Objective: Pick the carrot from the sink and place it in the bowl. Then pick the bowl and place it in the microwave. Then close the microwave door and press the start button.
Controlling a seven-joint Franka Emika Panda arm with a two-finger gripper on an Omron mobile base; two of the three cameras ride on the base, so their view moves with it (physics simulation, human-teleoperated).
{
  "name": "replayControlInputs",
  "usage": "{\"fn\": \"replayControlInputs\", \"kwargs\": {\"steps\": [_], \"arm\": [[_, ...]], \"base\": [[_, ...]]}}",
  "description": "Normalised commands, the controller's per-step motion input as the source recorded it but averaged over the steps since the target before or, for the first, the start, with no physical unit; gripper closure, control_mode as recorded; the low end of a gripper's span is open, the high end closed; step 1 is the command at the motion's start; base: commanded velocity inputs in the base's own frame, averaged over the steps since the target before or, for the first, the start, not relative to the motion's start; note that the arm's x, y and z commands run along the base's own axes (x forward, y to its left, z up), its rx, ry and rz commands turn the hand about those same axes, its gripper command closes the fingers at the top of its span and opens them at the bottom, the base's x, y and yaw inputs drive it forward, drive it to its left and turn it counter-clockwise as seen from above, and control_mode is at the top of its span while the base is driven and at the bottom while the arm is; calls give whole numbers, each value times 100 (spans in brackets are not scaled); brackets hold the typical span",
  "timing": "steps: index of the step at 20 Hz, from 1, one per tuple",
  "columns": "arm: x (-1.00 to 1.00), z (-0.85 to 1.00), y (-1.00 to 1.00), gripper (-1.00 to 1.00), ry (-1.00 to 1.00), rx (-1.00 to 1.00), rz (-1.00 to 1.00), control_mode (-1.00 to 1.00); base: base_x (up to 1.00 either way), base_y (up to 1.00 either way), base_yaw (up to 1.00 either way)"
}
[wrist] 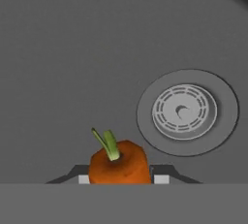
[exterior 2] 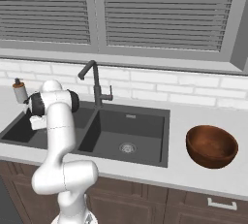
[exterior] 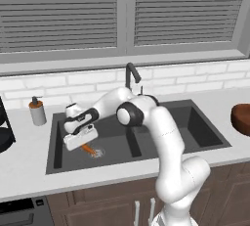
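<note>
- Soap bottle [exterior: 36,111] stands on the counter [exterior: 24,171] at far left, just beside the left rim of the sink [exterior: 53,159]; upright, apart from the arm.
- Gripper [exterior: 80,142] is low in the left basin, above the drain [exterior: 96,152]. In the hand view the two fingertips [wrist: 162,178] sit tight against either side of the carrot [wrist: 119,164], so the claw reads as clenched on the carrot.
- Carrot: orange body between the tips, green stub pointing up in the hand view; in the left base view its thin end pokes out below the hand toward the drain. Whether it rests on the basin floor or is lifted clear cannot be told.
- Faucet [exterior: 131,76] rises behind the middle divider, close to the arm's elbow.
- Right basin lies between arm and bowl.
- Bowl [exterior 2: 211,146] sits on the counter right of the sink, well apart from the carrot.
- Risks, as judged: the grip looks to be near the thick top end, so the tapered body could pivot or slip out during the lift. A swing to the right could brush the faucet. Letting go early would drop the carrot into the right basin or onto the counter short of the bowl.
</note>
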Motion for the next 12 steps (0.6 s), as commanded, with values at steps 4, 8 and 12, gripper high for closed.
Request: {"fn": "replayControlInputs", "kwargs": {"steps": [4,8,12], "arm": [[-44,98,-39,100,-1,3,4,-100],[-78,87,-63,100,0,7,5,-100],[-94,73,-77,100,-5,7,9,-100]], "base": [[0,0,0],[0,0,0],[0,0,0]]}}
